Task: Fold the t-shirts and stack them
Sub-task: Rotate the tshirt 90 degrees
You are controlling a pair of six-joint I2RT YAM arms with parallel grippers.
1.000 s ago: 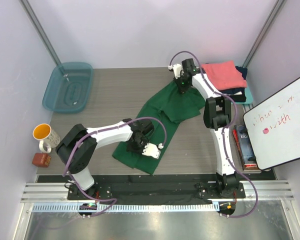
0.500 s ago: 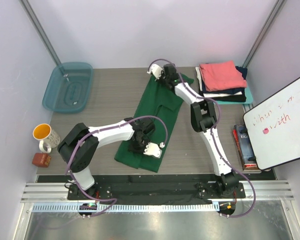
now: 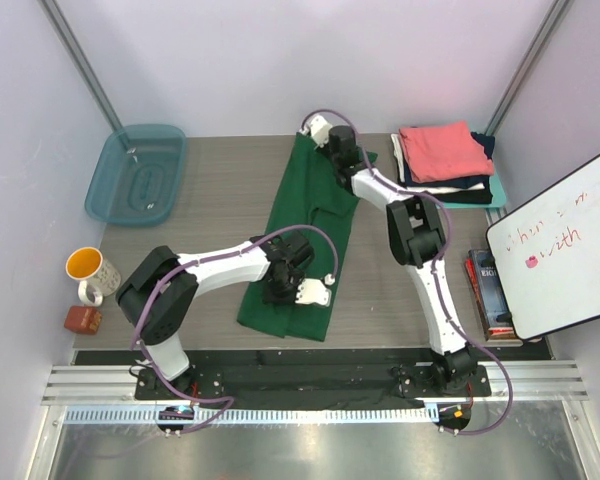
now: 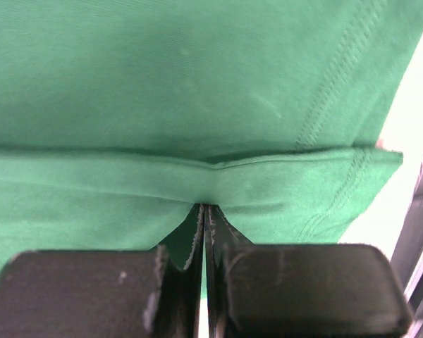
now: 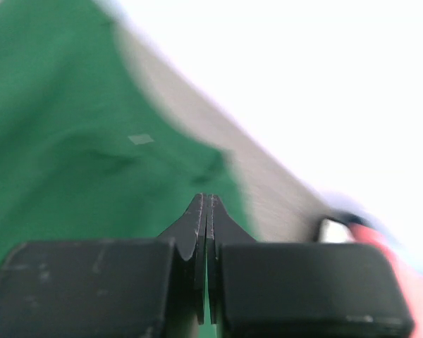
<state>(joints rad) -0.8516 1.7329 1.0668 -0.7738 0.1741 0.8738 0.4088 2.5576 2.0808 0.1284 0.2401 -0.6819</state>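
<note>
The dark green t-shirt (image 3: 305,200) lies as a long narrow strip from the back of the table toward the front. My left gripper (image 3: 278,292) is shut on a fold near its front end; the left wrist view shows the pinched green cloth (image 4: 162,70) right at the left gripper's (image 4: 206,205) tips. My right gripper (image 3: 330,158) is shut on the strip's far right corner, and green cloth (image 5: 56,127) spreads under the right gripper (image 5: 206,197) in its wrist view. A stack of folded t-shirts (image 3: 442,150), coral-pink on top, sits at the back right.
A translucent teal tub (image 3: 137,175) stands at the back left. A mug (image 3: 88,270) and a small brown object (image 3: 82,318) sit by the left wall. A whiteboard (image 3: 565,245) leans at the right, with books (image 3: 485,290) beside it.
My right gripper swung left along the back of the table, carrying the shirt's upper part over so the shirt became a narrow strip. The left gripper shifted slightly right with its fold.
</note>
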